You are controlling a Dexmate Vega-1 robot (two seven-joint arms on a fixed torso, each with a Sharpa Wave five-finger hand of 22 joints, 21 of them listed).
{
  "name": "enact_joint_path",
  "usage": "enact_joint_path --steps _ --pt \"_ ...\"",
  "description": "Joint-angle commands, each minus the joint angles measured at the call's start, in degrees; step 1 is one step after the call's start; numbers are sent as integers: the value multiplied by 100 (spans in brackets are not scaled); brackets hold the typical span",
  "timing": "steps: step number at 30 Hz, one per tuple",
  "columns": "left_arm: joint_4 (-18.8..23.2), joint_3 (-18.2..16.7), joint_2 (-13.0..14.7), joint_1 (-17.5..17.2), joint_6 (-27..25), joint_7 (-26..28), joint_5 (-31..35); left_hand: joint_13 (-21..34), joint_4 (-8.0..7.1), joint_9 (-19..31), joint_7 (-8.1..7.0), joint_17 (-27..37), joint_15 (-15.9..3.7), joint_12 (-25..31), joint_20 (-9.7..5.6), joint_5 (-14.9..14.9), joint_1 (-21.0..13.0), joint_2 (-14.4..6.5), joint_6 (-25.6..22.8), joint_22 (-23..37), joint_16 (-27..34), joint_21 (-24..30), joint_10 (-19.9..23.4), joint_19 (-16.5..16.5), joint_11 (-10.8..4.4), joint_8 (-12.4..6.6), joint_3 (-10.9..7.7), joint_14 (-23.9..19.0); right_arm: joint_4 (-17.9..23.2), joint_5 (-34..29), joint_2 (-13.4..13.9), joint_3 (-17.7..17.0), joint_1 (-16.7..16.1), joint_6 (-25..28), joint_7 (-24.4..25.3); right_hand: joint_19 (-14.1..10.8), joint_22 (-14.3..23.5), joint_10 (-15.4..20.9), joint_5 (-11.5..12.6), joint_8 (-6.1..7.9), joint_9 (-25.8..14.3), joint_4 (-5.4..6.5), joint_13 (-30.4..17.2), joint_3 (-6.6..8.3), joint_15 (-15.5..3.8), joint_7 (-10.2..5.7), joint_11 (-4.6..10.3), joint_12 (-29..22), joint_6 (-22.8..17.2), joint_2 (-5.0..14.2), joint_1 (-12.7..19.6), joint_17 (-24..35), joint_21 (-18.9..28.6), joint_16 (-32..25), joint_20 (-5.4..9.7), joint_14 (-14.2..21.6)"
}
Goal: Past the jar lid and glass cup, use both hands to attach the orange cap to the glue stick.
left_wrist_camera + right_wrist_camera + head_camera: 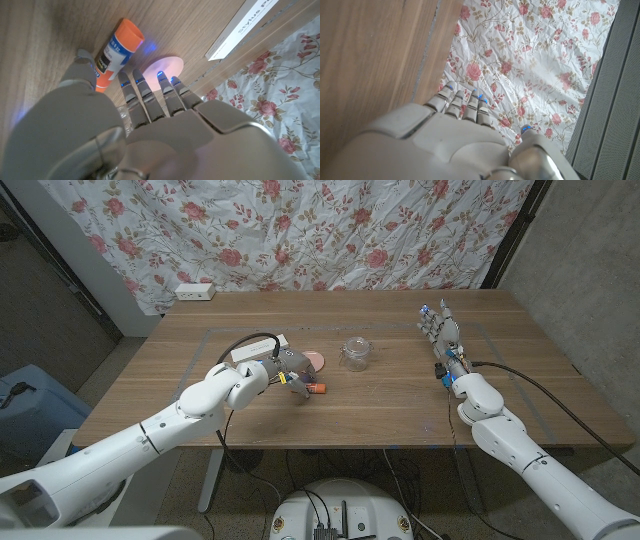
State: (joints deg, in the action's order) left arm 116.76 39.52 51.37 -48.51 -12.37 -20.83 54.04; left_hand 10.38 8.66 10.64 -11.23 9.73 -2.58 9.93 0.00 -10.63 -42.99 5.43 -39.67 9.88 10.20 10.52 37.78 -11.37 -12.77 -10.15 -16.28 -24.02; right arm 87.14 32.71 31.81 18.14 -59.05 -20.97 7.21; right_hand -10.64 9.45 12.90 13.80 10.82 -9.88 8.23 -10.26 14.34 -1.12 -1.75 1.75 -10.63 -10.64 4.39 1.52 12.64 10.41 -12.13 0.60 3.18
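Observation:
The glue stick (116,50) lies on the table, orange at both ends with a white and black label; in the head view its orange end (317,390) pokes out beside my left hand (284,374). That hand (145,125) hovers over the stick with fingers stretched toward the pink jar lid (166,67), and the thumb lies along the stick's side. I cannot tell whether it touches. The jar lid (316,358) and glass cup (355,353) stand just beyond. My right hand (441,332) stands far right, fingers straight and apart, holding nothing.
A white box (258,347) lies behind my left hand, seen also as the long white box (245,27) past the lid. A power strip (195,291) sits at the table's far left edge before the floral curtain (530,55).

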Motion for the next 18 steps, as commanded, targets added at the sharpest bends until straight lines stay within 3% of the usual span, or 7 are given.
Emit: enact_joint_path --steps 1,12,18 --pt "122 -82 15 -102 -182 -78 20 12 -5 11 46 15 -655 -16 17 -18 117 48 220 3 -16 10 -267 79 7 -7 56 168 -39 -33 -74 -4 3 -60 88 -74 13 41 46 21 -18 -14 -13 50 5 -18 -40 -21 -38 279 0 22 41 -33 -28 58" --pt "240 -156 80 -221 -274 -66 -14 -8 -35 -1 136 4 -471 -46 40 -1 324 68 568 -11 -44 -19 -999 306 34 -17 125 639 -57 -67 -124 8 -20 -124 129 -77 14 46 49 14 -18 -12 -14 57 10 -22 -41 -21 -37 275 -5 26 40 -34 -30 58" --pt "354 -237 98 -306 -433 -121 -71 -14 -51 -16 163 1 -349 -13 110 18 510 82 1102 -15 -35 -26 -1429 483 48 33 180 977 -85 -37 -97 -4 -22 -184 32 -73 14 20 46 1 -18 -13 -14 47 18 -45 -53 -10 -10 247 -14 30 37 -28 -53 38"
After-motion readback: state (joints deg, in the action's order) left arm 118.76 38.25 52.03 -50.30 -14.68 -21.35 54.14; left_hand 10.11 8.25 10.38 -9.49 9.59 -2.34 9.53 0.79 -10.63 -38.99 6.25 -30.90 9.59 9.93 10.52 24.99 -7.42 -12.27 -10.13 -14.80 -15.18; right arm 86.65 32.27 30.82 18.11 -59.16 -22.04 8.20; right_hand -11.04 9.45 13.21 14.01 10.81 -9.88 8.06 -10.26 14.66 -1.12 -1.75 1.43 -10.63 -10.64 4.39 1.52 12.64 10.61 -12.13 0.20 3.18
